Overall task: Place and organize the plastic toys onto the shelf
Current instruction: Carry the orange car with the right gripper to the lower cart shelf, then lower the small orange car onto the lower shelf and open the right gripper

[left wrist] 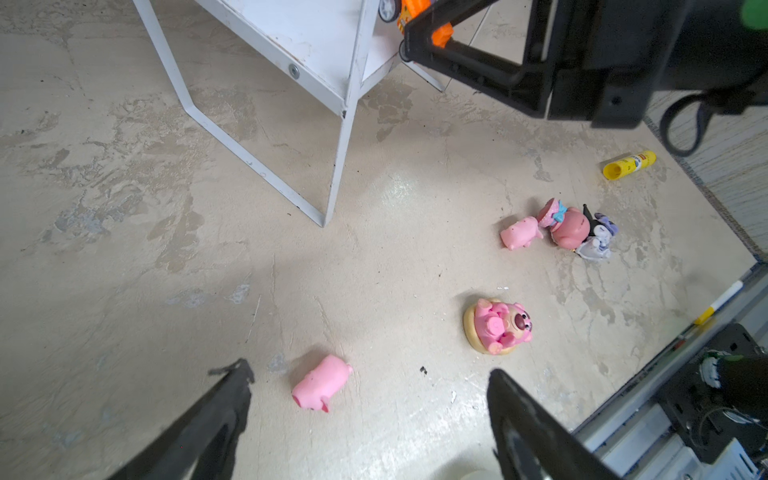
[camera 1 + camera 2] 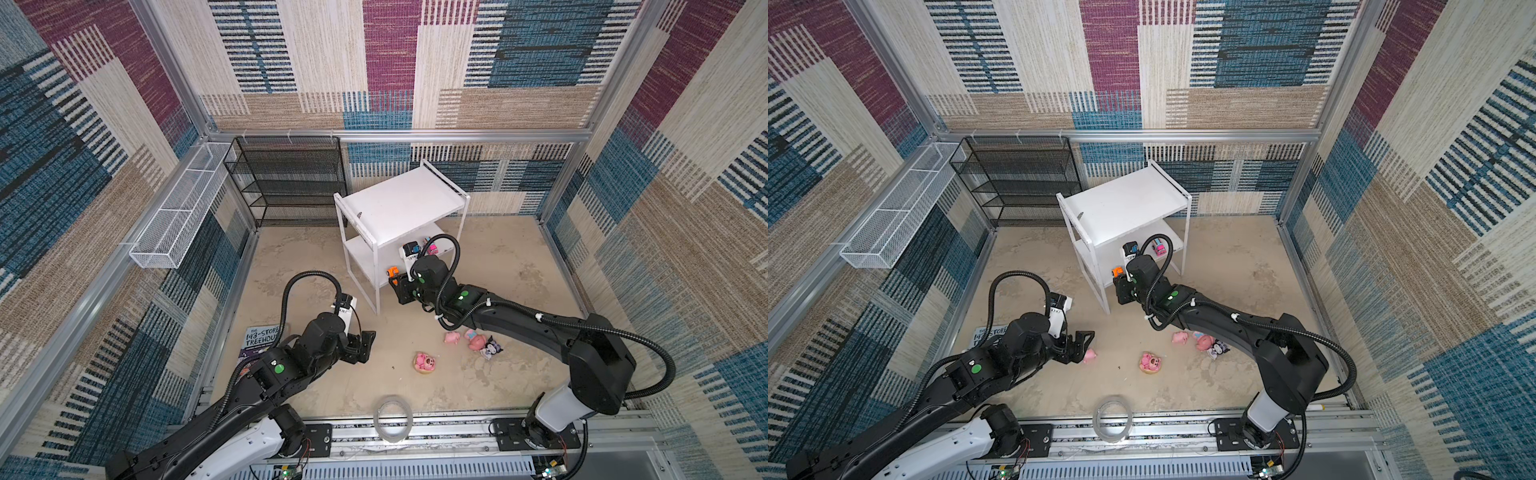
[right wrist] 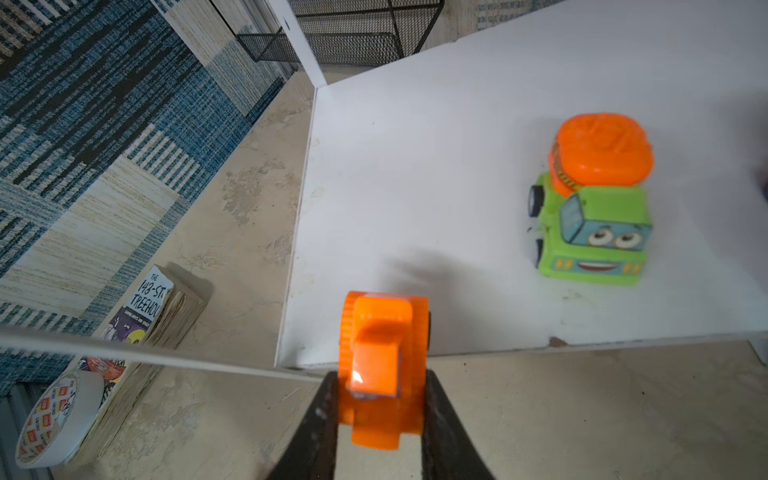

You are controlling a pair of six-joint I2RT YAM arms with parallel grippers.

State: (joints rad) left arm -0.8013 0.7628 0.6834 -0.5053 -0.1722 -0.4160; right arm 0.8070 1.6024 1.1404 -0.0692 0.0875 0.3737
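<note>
The right jaws are closed on the sides of the orange car (image 3: 380, 365), holding it at the front edge of the lower board of the white shelf (image 3: 415, 166), close to the board's corner; whether its wheels touch the board I cannot tell. The green-orange car (image 3: 594, 208) already stands further in on that board, and in a top view the pink-multicolour car (image 2: 432, 248) sits there too. A tidy row likely means carrying the orange one well in from the edge, level with its neighbour yet apart from it. The wheels should be set flat before letting go, since a wheeled toy near the lip could roll off. The left jaws stand wide open and empty, hovering by a pink pig (image 1: 322, 382) on the counter (image 1: 124, 291); the pink bear (image 1: 498, 326), a second pig (image 1: 519, 232), a pink figure (image 1: 567, 226) and the black-white figure (image 1: 598, 241) lie there too, off the shelf
</note>
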